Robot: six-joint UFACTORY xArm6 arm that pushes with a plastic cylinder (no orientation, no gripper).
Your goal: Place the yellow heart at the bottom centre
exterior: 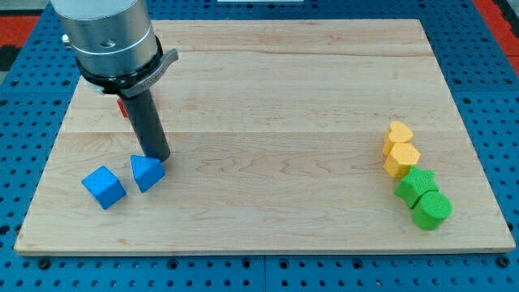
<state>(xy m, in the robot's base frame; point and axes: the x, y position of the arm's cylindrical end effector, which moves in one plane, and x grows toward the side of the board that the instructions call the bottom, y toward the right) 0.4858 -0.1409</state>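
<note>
The yellow heart lies at the view's right, at mid height on the wooden board. A yellow hexagon touches it just below. My tip is far to the view's left, touching the upper edge of a blue triangular block. The tip is nowhere near the yellow heart.
A blue cube lies left of the blue triangle. A green block and a green cylinder sit in a row below the yellow hexagon. A red block is mostly hidden behind the rod at the upper left.
</note>
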